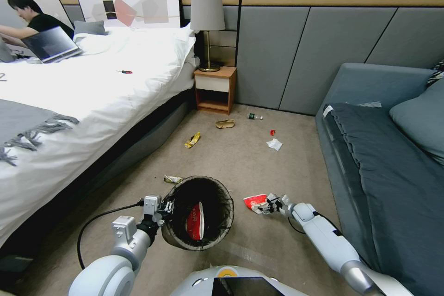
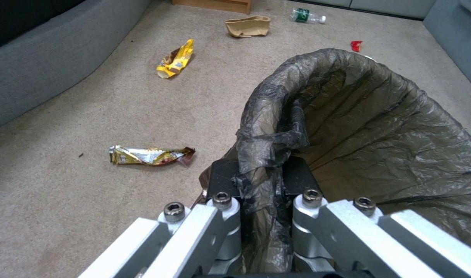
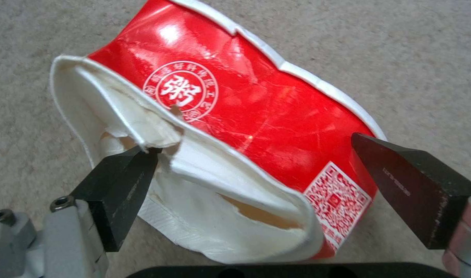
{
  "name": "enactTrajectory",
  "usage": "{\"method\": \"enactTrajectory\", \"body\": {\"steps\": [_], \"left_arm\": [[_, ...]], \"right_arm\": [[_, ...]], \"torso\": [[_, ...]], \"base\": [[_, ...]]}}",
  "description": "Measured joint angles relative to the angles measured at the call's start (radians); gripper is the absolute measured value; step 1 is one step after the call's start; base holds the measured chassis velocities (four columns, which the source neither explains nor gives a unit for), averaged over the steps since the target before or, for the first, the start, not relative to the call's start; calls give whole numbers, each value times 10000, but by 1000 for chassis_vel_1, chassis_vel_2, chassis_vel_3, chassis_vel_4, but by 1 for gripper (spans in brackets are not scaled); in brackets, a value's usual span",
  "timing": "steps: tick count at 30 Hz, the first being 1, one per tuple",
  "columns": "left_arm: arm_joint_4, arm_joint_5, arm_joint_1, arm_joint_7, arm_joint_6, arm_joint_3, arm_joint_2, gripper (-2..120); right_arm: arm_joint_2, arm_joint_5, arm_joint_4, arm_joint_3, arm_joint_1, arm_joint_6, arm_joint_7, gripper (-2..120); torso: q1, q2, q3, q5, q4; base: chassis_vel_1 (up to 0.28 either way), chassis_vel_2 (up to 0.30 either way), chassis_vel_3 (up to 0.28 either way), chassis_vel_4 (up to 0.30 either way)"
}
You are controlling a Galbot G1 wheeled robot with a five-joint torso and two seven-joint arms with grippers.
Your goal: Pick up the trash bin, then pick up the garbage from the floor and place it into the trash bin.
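My left gripper (image 1: 165,207) is shut on the left rim of the trash bin (image 1: 203,236), pinching the dark bag liner (image 2: 349,116) between its fingers (image 2: 222,181). A red-and-white wrapper (image 1: 195,222) lies inside the bin. Right of the bin, my right gripper (image 1: 264,206) is down at the carpet, open, its black fingertips (image 3: 132,170) on either side of a crushed red-and-white paper cup (image 3: 256,100). More garbage lies farther off: a gold wrapper (image 2: 150,155), a yellow wrapper (image 2: 176,60), brown cardboard (image 2: 247,26), a small bottle (image 2: 307,16), a red scrap (image 1: 272,132) and white paper (image 1: 274,144).
The bed (image 1: 92,101) runs along the left, with a red-handled screwdriver (image 1: 125,71) on it. A wooden nightstand (image 1: 215,89) with a lamp stands at the back wall. The grey sofa (image 1: 384,148) lines the right. Carpet between them is open floor.
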State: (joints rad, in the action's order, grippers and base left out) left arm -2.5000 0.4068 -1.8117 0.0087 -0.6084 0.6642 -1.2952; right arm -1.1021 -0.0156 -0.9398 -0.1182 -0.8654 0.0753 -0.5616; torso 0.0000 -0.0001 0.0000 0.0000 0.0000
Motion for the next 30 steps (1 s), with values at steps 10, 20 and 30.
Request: {"method": "enactTrajectory", "body": {"steps": [10,20,30], "left_arm": [[0,18,48,0,1,-16,-5,7],[0,12,60,3,13,-17,-14,7],[0,-12,69,4,28,-19,-40,7]], "right_arm": [[-485,262,469,-17,151,-161,-1,91],[-715,387,583,-112,93,-283,-17,83],[-827,509,633,-228,7,-422,-211,49]], "torso": [[0,0,-1,0,0],[-1,1,-2,-9,-5],[-1,2,-2,-4,1]], "base": [[0,0,0,0],[0,0,0,0],[0,0,0,0]]}}
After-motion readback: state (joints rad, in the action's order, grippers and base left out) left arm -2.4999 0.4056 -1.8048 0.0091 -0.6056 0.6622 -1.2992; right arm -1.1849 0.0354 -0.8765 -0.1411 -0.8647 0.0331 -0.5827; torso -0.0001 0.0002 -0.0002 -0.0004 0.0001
